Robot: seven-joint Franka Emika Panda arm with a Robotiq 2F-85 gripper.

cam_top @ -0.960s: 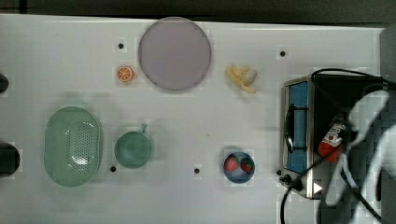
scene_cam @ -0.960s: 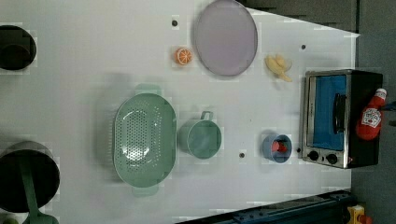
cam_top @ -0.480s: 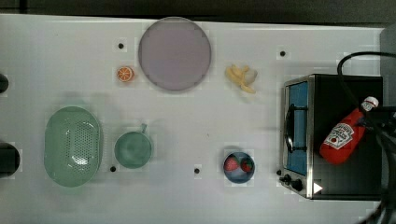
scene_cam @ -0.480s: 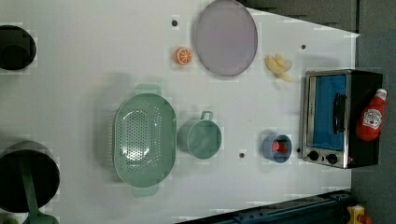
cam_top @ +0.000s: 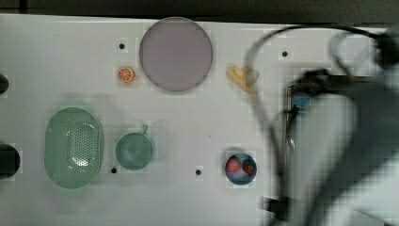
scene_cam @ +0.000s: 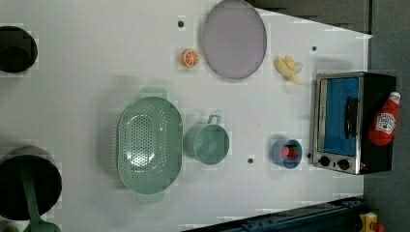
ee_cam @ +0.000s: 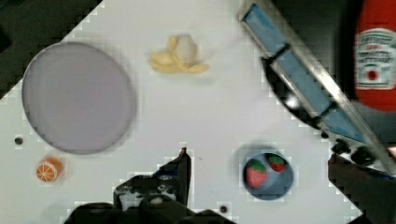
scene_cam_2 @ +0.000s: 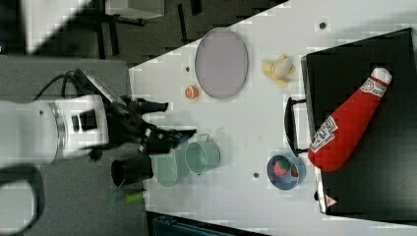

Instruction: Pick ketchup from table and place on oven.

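Lying on its side atop the toaster oven (scene_cam_2: 364, 147), the ketchup bottle (scene_cam_2: 346, 123) could be rolled off if knocked; the gripper (scene_cam_2: 167, 120) is spread wide, holding nothing.

Purple plate (cam_top: 176, 53), orange slice (cam_top: 125, 74), bananas (cam_top: 243, 78), green colander (cam_top: 73, 147), teal cup (cam_top: 134, 150), blue strawberry bowl (cam_top: 240, 168).

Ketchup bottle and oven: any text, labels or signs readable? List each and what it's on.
Ketchup bottle: white label with dark lettering, too blurred to read in the right, left and wrist views.
Oven: small triangular warning sticker near its front corner in the right view, symbol unreadable.
Oven knobs: no legible markings.
Nothing else carries text.
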